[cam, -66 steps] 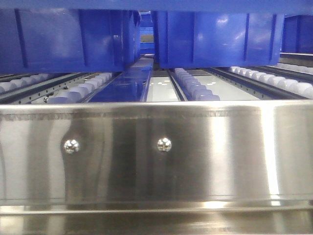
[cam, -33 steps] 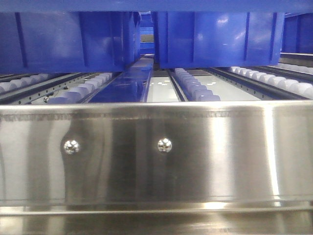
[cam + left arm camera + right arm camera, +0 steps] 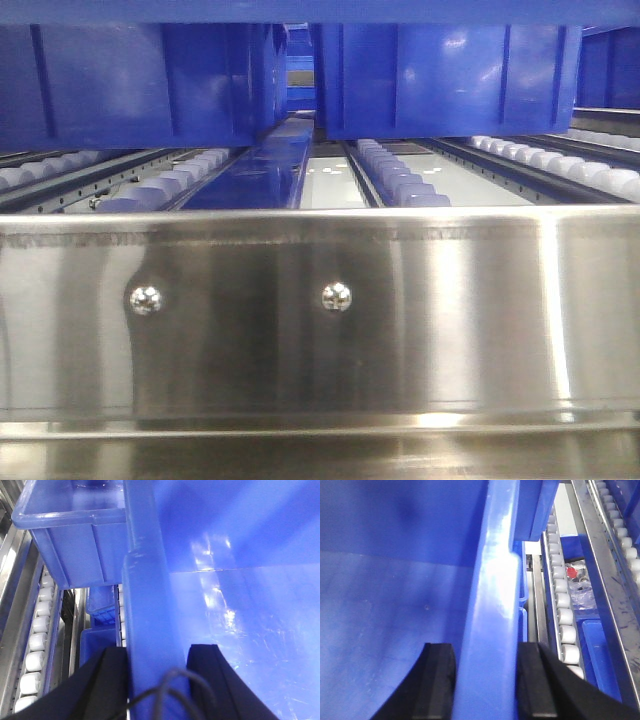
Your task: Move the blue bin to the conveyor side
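Observation:
The blue bin point(image 3: 240, 605) fills the left wrist view, and I look down into its glossy inside. My left gripper point(image 3: 157, 650) straddles its thick left rim point(image 3: 145, 580), with one black finger point(image 3: 112, 670) outside and the other inside, both pressed to the rim. In the right wrist view the same bin point(image 3: 395, 580) shows its inside. My right gripper point(image 3: 485, 647) is shut on its right rim point(image 3: 495, 570), one finger on each side. A blue strip point(image 3: 320, 10) runs along the top edge of the front view; I cannot tell whether it is this bin.
Two other blue bins point(image 3: 130, 85) point(image 3: 440, 80) sit on white roller tracks point(image 3: 395, 175) behind a steel rail point(image 3: 320, 320). Another blue bin point(image 3: 70, 535) stands beyond the left rim. Rollers point(image 3: 565, 610) run right of the right rim, and below them lie small bagged items, one with a red cap point(image 3: 572, 572).
The front view has shifted very slightly. The two bins on the rollers have not moved.

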Tool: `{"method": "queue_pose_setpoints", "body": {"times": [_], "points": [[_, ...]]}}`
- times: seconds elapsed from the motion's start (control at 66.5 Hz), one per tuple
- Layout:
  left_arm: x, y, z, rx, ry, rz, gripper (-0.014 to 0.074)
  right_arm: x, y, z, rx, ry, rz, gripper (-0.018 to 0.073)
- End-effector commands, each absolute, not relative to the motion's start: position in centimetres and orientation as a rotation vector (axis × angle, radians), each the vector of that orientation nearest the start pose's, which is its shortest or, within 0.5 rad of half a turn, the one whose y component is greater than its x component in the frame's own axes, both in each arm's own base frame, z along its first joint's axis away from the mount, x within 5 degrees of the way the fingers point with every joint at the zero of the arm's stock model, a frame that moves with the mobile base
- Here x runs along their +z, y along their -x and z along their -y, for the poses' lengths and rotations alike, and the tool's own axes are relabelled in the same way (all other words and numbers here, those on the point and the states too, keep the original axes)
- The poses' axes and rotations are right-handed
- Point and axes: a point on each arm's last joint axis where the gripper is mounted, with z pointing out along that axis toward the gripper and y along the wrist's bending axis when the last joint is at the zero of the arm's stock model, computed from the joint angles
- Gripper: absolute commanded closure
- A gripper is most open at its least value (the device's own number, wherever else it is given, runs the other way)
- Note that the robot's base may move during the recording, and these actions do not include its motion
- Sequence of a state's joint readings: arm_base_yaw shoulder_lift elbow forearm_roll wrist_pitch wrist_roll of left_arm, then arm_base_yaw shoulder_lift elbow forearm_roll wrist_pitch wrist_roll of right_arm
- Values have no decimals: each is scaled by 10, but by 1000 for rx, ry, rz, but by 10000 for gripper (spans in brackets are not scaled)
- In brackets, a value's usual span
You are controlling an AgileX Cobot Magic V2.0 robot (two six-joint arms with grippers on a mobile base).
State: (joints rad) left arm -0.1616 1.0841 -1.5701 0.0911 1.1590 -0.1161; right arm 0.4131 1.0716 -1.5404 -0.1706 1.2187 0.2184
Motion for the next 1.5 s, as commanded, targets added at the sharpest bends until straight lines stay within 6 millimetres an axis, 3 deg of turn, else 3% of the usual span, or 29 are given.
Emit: {"method": "queue_pose_setpoints", "body": {"times": [0.0,1.49], "points": [[511,-171,20,-35,-65,-2011,610,502,-159,-49,94,207,-2061,628],[512,-170,20,-35,-65,-2009,610,502,-159,-49,94,207,-2061,628]]}}
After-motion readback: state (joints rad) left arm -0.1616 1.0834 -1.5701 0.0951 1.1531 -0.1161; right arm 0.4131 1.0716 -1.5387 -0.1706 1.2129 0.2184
